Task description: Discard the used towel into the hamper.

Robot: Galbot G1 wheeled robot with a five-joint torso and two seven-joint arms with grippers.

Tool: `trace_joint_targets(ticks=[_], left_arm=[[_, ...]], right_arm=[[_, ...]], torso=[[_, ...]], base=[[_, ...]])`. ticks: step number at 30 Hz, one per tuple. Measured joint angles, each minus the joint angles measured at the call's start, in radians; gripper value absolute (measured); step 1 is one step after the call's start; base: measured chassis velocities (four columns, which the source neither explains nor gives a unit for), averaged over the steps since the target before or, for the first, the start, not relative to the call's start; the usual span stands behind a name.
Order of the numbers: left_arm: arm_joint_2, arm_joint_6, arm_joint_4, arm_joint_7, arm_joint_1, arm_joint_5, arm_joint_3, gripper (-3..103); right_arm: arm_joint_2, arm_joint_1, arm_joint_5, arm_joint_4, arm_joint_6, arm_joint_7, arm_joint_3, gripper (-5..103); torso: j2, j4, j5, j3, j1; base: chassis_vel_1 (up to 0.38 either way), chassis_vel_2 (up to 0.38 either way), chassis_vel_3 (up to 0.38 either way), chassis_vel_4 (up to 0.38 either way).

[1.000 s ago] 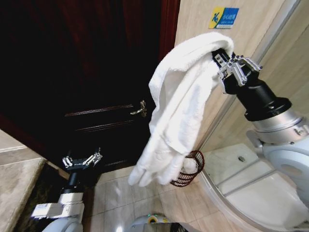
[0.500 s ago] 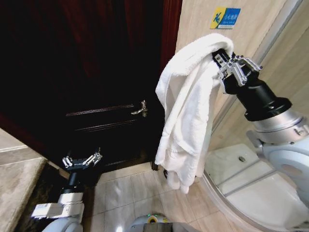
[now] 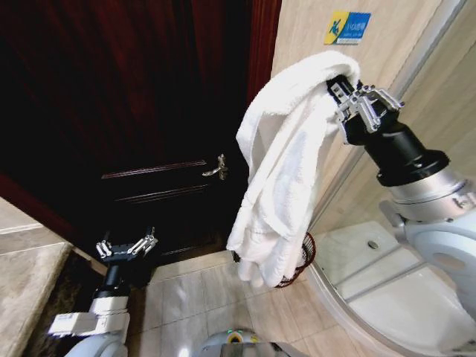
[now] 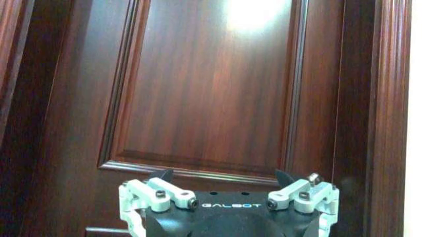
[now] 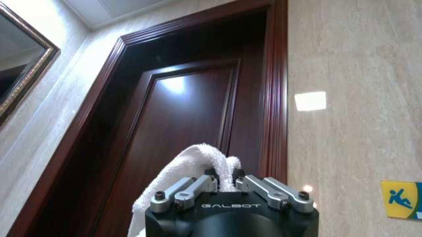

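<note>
A: R gripper (image 3: 336,83)?
B: Raised high on the right, fingers clamped on the top fold of the white towel (image 3: 286,156). Wrist cam confirms it: gripper (image 5: 225,181) pinched tight on the towel (image 5: 188,163), cloth bunched between the tips.

A: How's the towel hanging?
B: Draped down and to the left from the grip, long loose fall, bottom end low over the tiled floor (image 3: 193,290), not touching it as far as I can tell.

A: Hamper?
B: Small dark red wire basket (image 3: 303,256) on the floor by the wall, mostly hidden behind the towel's lower end. Only its right edge peeks out. Towel is in front of it, not in it.

A: L gripper (image 3: 126,247)?
B: Low on the left, fingers spread apart, holding nothing. Wrist cam: gripper (image 4: 226,181) pointed at the dark wood door (image 4: 211,89).

A: Surroundings?
B: Door w/ a metal handle (image 3: 216,168), beige wall w/ a blue-yellow sign (image 3: 346,27) up top.
</note>
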Motion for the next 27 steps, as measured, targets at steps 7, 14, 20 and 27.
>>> trace_joint_targets(ticks=[7,14,20,27], left_arm=[[0.0,0.0,0.0,0.0,0.0,0.0,0.0,100],[0.0,0.0,0.0,0.0,0.0,0.0,0.0,100],[0.0,0.0,0.0,0.0,0.0,0.0,0.0,100],[0.0,0.0,0.0,0.0,0.0,0.0,0.0,100]], right_arm=[[0.0,0.0,0.0,0.0,0.0,0.0,0.0,9],[0.0,0.0,0.0,0.0,0.0,0.0,0.0,9],[0.0,0.0,0.0,0.0,0.0,0.0,0.0,9],[0.0,0.0,0.0,0.0,0.0,0.0,0.0,9]], torso=[[0.0,0.0001,0.0001,0.0,0.0],[0.0,-0.0002,0.0,0.0,0.0],[0.0,0.0,0.0001,0.0,0.0],[0.0,-0.0003,0.0001,0.0,0.0]], base=[[0.0,0.0,0.0,0.0],[-0.06,-0.061,-0.057,-0.055],[-0.086,-0.086,-0.091,-0.077],[-0.107,-0.113,-0.118,-0.111]])
